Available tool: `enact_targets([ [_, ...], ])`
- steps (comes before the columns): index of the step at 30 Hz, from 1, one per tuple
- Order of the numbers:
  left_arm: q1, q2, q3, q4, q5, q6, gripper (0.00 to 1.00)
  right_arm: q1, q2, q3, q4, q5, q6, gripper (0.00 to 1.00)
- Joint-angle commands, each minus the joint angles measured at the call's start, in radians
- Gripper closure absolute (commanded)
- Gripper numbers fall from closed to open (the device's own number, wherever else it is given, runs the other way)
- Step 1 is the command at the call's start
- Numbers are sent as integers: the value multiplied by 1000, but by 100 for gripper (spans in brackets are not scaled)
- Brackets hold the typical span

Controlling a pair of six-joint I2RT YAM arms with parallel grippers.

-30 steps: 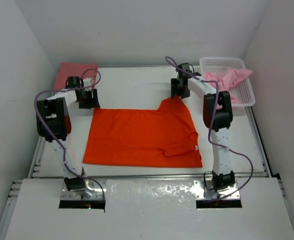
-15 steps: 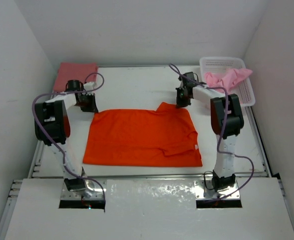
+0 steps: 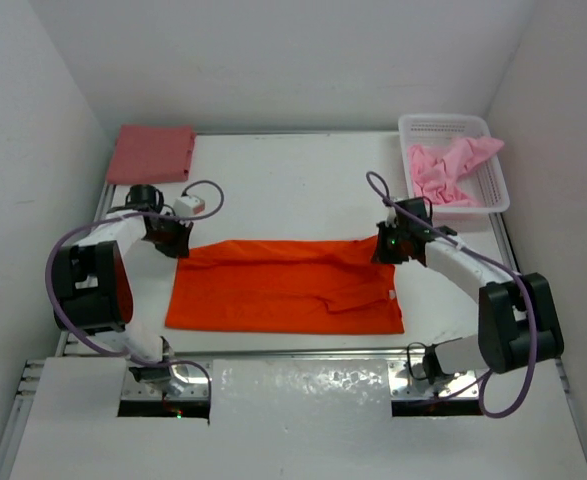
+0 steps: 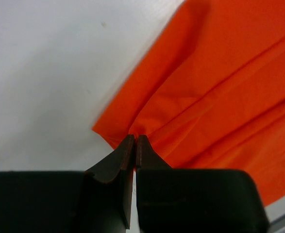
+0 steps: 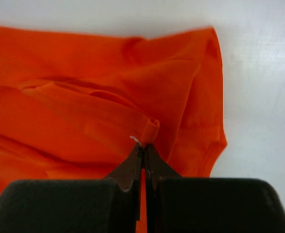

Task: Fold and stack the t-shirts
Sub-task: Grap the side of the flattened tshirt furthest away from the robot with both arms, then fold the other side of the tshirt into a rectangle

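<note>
White basket (image 3: 441, 121) (far right corner)

The white tabletop (image 3: 283, 185) carries an orange shirt (image 3: 283, 290) spread wide across its middle, rumpled along its far edge. A rose-red shirt (image 3: 151, 153) lies folded flat at the far left corner. A white basket (image 3: 443, 125) stands at the far right corner.

Bright orange t-shirt (image 3: 283, 285), dusty rose-red t-shirt (image 3: 151, 153), light pink t-shirt (image 3: 451, 165), white perforated basket (image 3: 496, 190), my left gripper (image 4: 135, 138) and right gripper (image 5: 143, 148) black
</note>
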Motion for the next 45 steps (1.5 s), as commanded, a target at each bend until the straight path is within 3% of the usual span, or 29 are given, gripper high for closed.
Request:
enact_targets([
  [1, 8, -26, -28, -60, 5, 130, 100, -2, -38, -72, 13, -8, 18, 100],
  [16, 8, -101, -13, -105, -33, 206, 100, -2, -208, -125, -121, -17, 18, 100],
  [26, 8, -129, -146, -31, -49, 197, 100, 15, -194, -233, -62, -49, 68, 100],
  [28, 8, -149, -135, 79, -64, 126, 100, 13, -182, -209, -41, -33, 68, 100],
  [33, 6, -109, -53, 453, -57, -81, 100, -11, 34, 105, -76, 1, 23, 100],
  [35, 3, -47, 43, 449, -54, -164, 100, -16, 129, 226, -99, 18, 3, 100],
  [39, 2, -23, 105, 348, -18, -126, 100, -16, 151, 261, -110, 4, -6, 100],
  [45, 0, -150, -68, 279, -15, 41, 100, -16, 53, 136, -125, -23, -5, 100],
])
